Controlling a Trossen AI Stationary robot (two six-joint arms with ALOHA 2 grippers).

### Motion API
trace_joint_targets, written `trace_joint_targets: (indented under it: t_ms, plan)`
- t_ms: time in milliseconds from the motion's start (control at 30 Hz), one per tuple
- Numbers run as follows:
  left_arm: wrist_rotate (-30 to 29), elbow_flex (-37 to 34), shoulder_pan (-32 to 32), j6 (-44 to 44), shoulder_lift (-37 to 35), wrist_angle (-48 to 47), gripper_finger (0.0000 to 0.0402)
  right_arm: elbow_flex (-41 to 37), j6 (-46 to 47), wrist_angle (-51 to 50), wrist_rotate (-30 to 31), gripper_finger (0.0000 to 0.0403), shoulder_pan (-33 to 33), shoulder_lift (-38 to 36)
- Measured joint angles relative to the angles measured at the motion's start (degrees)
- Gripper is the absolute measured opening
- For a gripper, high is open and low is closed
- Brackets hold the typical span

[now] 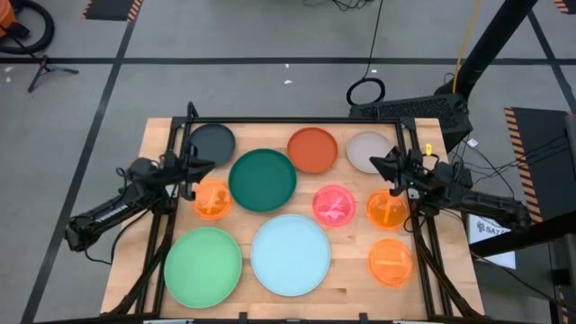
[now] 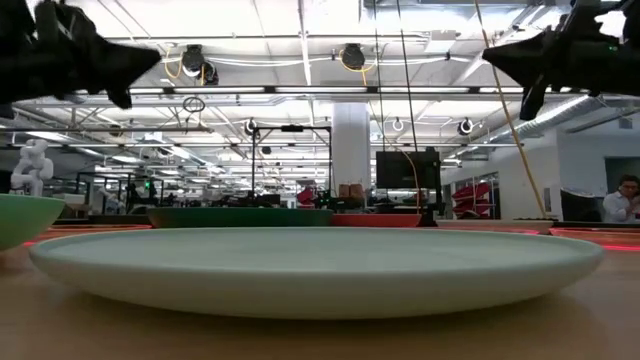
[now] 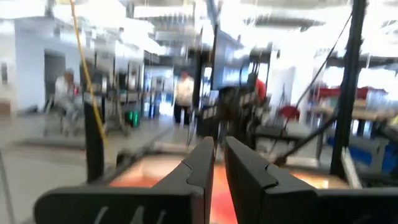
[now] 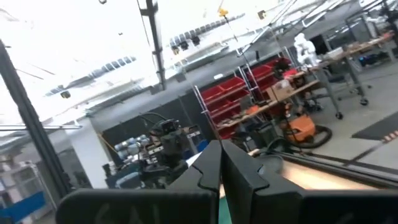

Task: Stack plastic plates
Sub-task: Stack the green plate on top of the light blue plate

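Ten round plates lie flat and apart on the wooden table. Large ones: dark teal (image 1: 262,179), light green (image 1: 203,266) and pale blue (image 1: 290,255), which fills the low view (image 2: 315,268). Medium ones along the far side: dark grey (image 1: 211,142), red-orange (image 1: 312,148), whitish (image 1: 368,150). Small ones: pink (image 1: 334,205) and three translucent orange (image 1: 212,198) (image 1: 387,210) (image 1: 391,262). My left gripper (image 1: 200,166) (image 3: 219,158) hovers slightly open between the grey and teal plates. My right gripper (image 1: 382,165) (image 4: 221,158) hovers shut near the whitish plate. Both are raised clear of the table (image 2: 120,60) (image 2: 510,60).
A black frame (image 1: 297,121) runs along the table's far edge and down both sides beside the arms. Bare wood (image 1: 270,310) shows along the near edge and between plates. People stand in the room beyond the table (image 3: 184,93) (image 2: 625,200).
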Motion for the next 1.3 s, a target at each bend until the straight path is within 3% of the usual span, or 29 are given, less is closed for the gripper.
trace_joint_targets:
  t_ms: [300, 500, 800, 933, 1300]
  plan:
    - [0.01, 0.0, -0.02, -11.69, -0.02, 10.62, 0.0047, 3.49, -1.81, 4.9, 1.91, 0.0008, 3.0, 15.21]
    - [0.0, 0.0, -0.02, -14.74, 0.0, 10.5, 0.0047, 14.11, -5.88, 6.08, 3.19, 0.0008, 2.98, 29.64]
    - [-0.2, 0.0, -0.04, -20.52, 0.0, 10.24, 0.0047, 30.6, -6.03, -1.41, 2.95, 0.0008, 2.99, 49.36]
    - [-2.95, 0.0, -0.04, -25.29, 0.0, 10.45, 0.0047, 37.06, -5.79, -3.33, 2.91, 0.0008, 3.0, 56.56]
    - [-1.82, 3.87, -0.06, -22.06, 0.0, 8.24, 0.0047, 51.2, -1.67, -6.14, 2.69, 0.0008, 5.95, 74.79]
